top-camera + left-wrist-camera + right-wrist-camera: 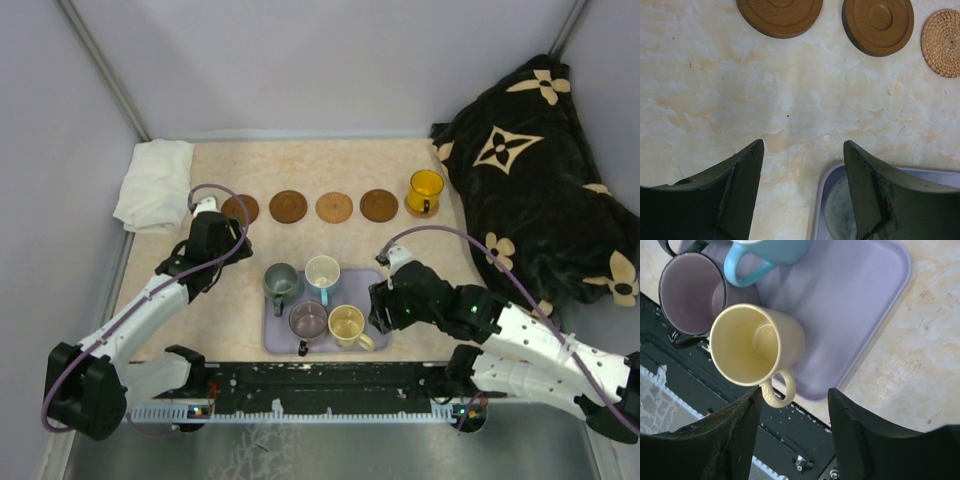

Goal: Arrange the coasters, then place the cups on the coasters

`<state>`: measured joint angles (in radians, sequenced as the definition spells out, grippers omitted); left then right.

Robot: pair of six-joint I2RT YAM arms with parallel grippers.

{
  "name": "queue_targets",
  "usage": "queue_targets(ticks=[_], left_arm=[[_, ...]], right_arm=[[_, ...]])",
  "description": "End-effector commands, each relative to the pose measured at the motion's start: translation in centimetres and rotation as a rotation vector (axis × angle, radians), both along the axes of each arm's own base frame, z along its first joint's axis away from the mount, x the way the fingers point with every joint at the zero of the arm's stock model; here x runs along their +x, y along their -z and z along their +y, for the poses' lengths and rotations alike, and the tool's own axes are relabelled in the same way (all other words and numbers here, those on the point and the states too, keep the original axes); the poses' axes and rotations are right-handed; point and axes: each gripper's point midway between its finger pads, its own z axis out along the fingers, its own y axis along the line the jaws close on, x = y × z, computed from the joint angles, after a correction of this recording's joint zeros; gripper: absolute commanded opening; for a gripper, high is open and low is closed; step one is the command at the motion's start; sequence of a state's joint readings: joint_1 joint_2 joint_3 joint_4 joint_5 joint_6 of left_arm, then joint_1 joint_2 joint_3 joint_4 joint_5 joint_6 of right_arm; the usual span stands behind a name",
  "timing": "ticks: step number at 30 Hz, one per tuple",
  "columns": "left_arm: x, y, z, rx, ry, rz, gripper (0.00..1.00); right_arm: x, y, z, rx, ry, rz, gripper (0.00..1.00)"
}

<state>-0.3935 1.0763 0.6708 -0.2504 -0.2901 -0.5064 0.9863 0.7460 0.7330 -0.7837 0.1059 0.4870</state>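
Observation:
Four brown coasters [288, 206] lie in a row at the back; the left wrist view shows two wooden coasters [878, 25] and a woven one [942, 42]. The yellow cup [425, 192] stands at the row's right end. On the lavender tray [372, 280] stand the grey-green cup [280, 281], the white-and-blue cup [322, 272], the purplish cup [308, 320] and the cream cup [347, 325]. My left gripper [804, 150] hangs open over bare table left of the tray. My right gripper [795, 400] is open beside the cream cup [752, 347], whose handle is by the left finger.
A folded white cloth [155, 183] lies at the back left. A black cushion with a cream flower pattern [540, 190] fills the right side. A black rail [330, 385] runs along the near edge, just below the tray [850, 305].

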Motion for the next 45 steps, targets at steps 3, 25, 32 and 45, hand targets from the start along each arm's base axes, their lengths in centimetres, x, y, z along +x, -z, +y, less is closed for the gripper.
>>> queue_targets(ticks=[3,25,32,45], left_arm=[[0.0,-1.3,0.0,-0.007,-0.012,-0.029,0.71],[0.1,-1.5,-0.4,-0.018,0.009,-0.043,0.72],[-0.2,-1.2,-0.4,-0.031,0.008,-0.035,0.72],[-0.2,-0.6,-0.6,-0.041,0.009,-0.016,0.72]], right_arm=[[-1.6,0.4,1.3,-0.002,-0.029,0.046,0.57],[-3.7,5.3,3.3,-0.188,-0.097,0.133,0.57],[-3.1,6.7,3.8,-0.231,-0.104,0.125,0.57],[-2.6,7.4,4.1,-0.227,-0.082,0.110,0.41]])
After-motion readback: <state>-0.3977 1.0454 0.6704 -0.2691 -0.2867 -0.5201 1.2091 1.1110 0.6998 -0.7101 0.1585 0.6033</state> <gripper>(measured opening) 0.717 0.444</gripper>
